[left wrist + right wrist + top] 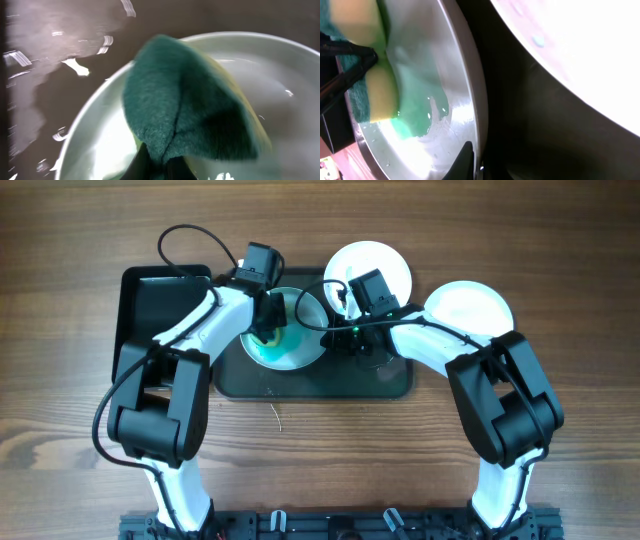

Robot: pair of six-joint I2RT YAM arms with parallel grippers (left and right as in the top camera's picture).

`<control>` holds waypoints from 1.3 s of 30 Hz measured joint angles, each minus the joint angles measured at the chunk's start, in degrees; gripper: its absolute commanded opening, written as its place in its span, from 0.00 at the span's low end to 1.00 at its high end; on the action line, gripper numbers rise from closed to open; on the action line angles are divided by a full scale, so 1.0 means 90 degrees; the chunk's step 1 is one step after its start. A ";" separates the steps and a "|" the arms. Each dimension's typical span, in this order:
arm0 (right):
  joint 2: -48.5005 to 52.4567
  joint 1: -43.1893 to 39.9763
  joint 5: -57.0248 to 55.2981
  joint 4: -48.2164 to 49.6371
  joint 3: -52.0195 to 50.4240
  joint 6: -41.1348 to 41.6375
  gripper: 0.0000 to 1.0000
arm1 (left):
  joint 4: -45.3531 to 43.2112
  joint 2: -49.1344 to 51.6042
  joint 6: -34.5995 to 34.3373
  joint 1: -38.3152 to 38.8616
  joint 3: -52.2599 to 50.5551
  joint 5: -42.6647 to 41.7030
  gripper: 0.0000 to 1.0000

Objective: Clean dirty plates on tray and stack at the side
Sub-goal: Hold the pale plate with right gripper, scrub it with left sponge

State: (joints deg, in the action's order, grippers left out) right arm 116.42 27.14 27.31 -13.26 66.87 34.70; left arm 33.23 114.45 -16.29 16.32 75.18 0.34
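We see the dark tray (385, 383) mid-table with the pale blue plate (300, 352) lying on its left part, a wet teal smear across it. A white plate (390, 260) sits by the tray's far edge, and another white plate (470, 305) rests on the table (60, 430) to the right. Our left gripper (155, 167) is clenched on a green-and-yellow sponge (185, 110) pressed to the blue plate, and our right gripper (472, 162) pinches that plate's right rim.

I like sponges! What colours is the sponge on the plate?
The sponge is yellow with a dark green scrubby side, clearest in the right wrist view.
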 measured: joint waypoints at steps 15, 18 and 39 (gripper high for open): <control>-0.0015 -0.0095 0.0345 -0.0464 0.0019 -0.0226 0.05 | 0.0879 0.0039 0.0549 -0.0029 0.0109 -0.1200 0.04; -0.0012 -0.0092 0.0355 -0.0476 0.0019 -0.0248 0.04 | 0.0891 0.0007 0.0080 0.0075 0.0109 -0.0712 0.04; -0.0012 0.0002 0.0488 -0.0551 0.0017 -0.0418 0.04 | 0.1656 -0.0051 -0.0005 -0.0051 0.0119 -0.1418 0.04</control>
State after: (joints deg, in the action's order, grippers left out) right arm 116.31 27.16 31.70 -18.22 67.02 30.94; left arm 48.14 113.99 -16.34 15.86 76.25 -12.43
